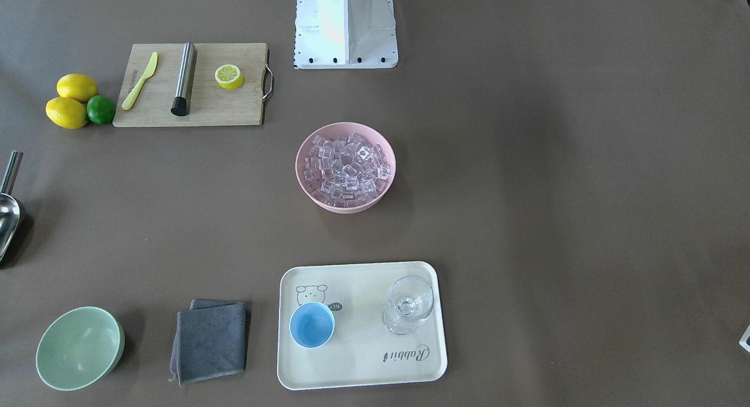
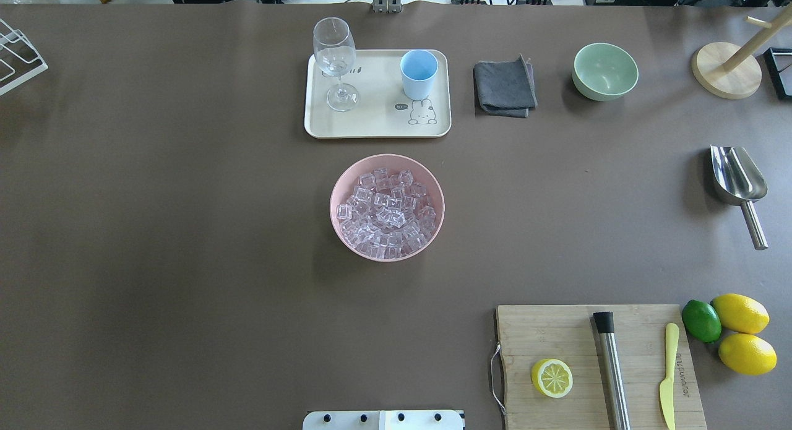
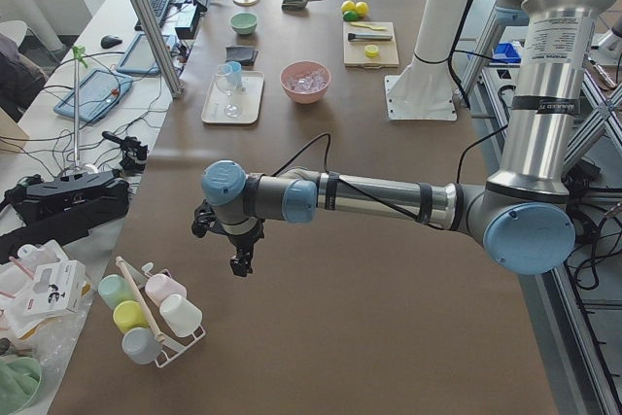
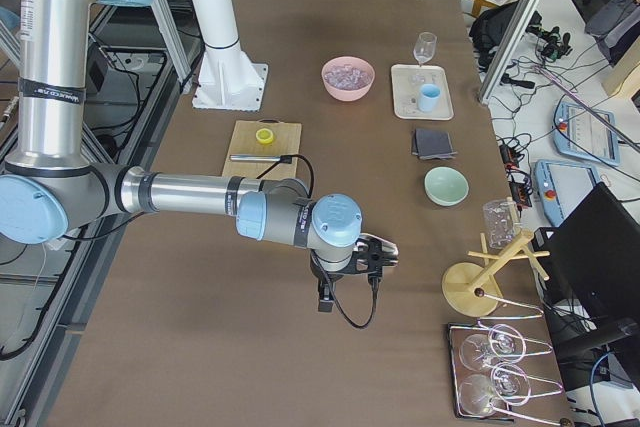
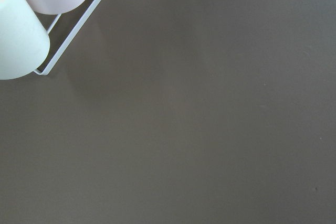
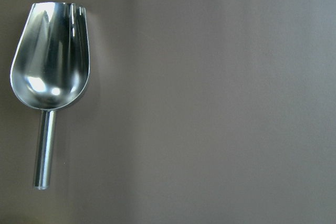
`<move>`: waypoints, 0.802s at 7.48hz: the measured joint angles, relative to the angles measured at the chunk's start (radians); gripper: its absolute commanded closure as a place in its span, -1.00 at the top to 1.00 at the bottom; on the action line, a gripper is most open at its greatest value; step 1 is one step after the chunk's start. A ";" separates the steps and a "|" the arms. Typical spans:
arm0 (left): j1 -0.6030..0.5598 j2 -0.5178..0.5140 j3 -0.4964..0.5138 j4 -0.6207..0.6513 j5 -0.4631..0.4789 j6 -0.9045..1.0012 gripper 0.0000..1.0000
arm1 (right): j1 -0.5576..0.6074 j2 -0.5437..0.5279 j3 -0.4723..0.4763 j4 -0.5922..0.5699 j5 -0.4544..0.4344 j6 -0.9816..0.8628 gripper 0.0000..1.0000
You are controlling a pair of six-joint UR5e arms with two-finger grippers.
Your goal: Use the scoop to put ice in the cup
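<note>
Starting point, we judge, with nothing scooped yet: at far left our left gripper [image 3: 237,258] hangs over bare table, jaws we cannot tell; the cup [image 2: 419,73] stands empty on the tray [image 2: 371,117]; the ice [image 2: 387,210] fills the pink bowl [image 2: 336,198] nearer us; the scoop [image 2: 736,181] lies ungrasped at right, near our right gripper [image 4: 383,255], jaws equally unreadable; grasping, scooping and pouring are all left.
</note>
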 measured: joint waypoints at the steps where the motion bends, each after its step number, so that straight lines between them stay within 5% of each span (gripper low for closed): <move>1: 0.007 -0.003 -0.004 0.000 -0.001 0.000 0.98 | 0.000 0.001 0.004 0.000 0.008 0.009 0.99; 6: 0.102 -0.015 -0.050 -0.073 -0.004 -0.001 0.98 | -0.033 -0.008 0.111 0.024 0.039 0.232 0.98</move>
